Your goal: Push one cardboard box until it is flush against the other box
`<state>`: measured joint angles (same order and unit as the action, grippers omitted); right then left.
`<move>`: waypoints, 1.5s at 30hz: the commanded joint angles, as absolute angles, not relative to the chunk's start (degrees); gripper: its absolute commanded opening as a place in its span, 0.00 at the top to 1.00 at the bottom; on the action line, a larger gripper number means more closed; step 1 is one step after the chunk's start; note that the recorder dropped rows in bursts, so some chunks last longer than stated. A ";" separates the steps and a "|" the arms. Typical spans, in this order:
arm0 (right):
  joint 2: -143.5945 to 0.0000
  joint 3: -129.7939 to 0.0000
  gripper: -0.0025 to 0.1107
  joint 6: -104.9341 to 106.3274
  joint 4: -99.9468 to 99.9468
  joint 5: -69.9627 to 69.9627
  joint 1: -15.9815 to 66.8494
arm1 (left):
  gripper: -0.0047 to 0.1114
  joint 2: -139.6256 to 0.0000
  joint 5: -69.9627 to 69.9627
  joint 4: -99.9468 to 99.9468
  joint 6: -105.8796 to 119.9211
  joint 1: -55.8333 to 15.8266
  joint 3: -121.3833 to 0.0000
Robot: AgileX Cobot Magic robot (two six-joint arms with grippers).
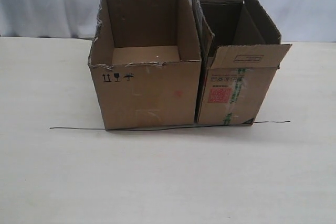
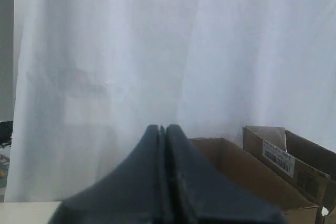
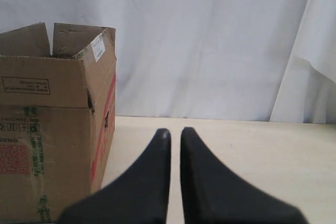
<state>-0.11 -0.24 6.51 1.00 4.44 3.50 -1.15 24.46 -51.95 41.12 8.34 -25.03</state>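
Observation:
The cardboard box, wide with a torn rim and small black symbols, stands left of the other box, which is narrower, with flaps and a red label. Their facing walls meet along the top; only a thin dark slit shows lower down. Neither gripper appears in the exterior view. My left gripper is shut on nothing, raised, with the wide box's inside and the flapped box beyond it. My right gripper is open by a narrow gap, empty, raised over the table, apart from the flapped box.
A thin black line runs across the pale table along the boxes' front edges. A white curtain hangs behind the table.

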 commanded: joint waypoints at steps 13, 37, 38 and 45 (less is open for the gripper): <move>0.00 0.00 0.93 6.55 1.24 4.50 3.50 | 0.96 0.00 24.57 -49.44 40.66 8.23 -24.70; 0.00 0.00 0.93 6.55 1.24 4.62 3.50 | 0.96 0.00 11.46 -10.96 7.30 8.23 -4.05; 0.00 0.00 0.93 6.55 1.24 4.62 3.50 | 0.96 0.00 10.46 -11.50 7.30 8.23 -3.32; 0.00 0.00 0.93 6.55 1.24 4.62 3.50 | 0.96 0.00 7.43 -13.32 7.18 6.35 0.00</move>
